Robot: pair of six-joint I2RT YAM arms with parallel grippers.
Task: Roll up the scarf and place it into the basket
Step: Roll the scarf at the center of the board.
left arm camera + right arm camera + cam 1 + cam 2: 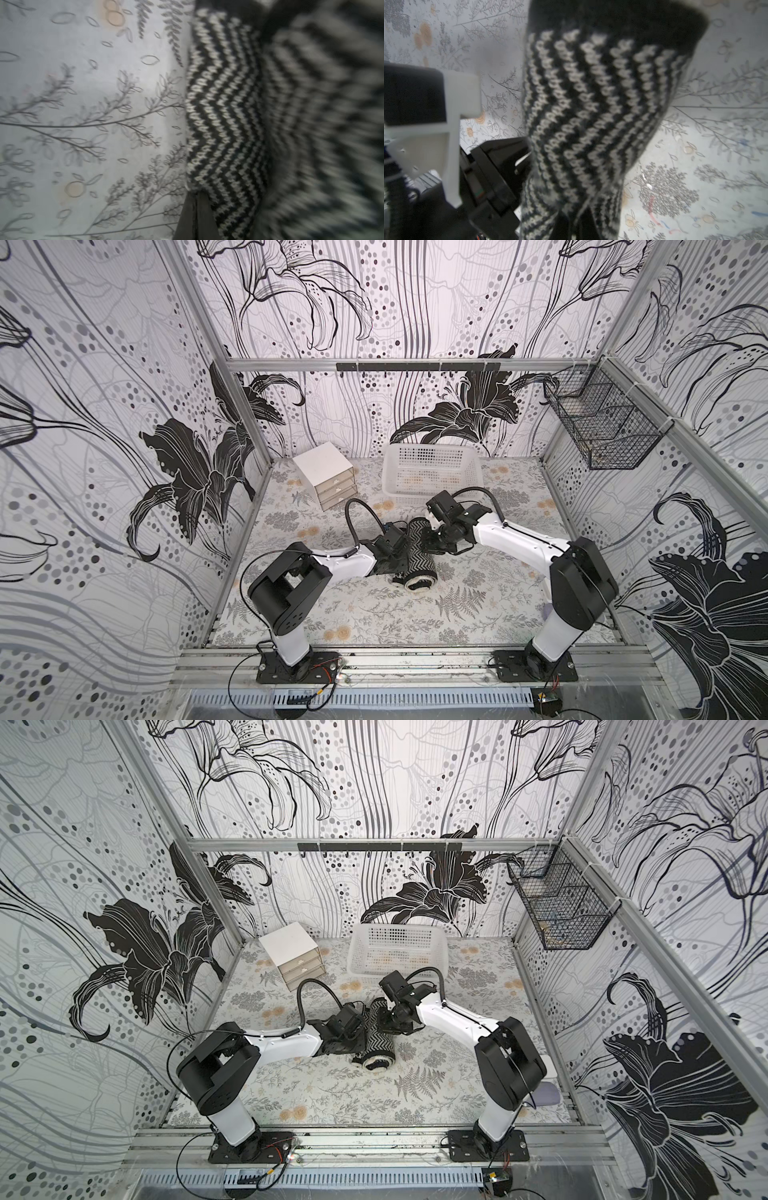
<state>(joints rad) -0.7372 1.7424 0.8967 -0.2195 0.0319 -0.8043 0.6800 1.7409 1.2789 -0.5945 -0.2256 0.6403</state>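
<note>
While the rolled scarf is lying on the floral mat at the centre of both top views, its cream-edged end is facing the lower frame. The left gripper is clamping the roll's left side, jaws closed tight on the knit; the right gripper is pinching the herringbone fabric from the right, jaws likewise closed. Farther back, the white perforated basket is standing upper centre, apart from the roll, a small drawer box sitting left of it
</note>
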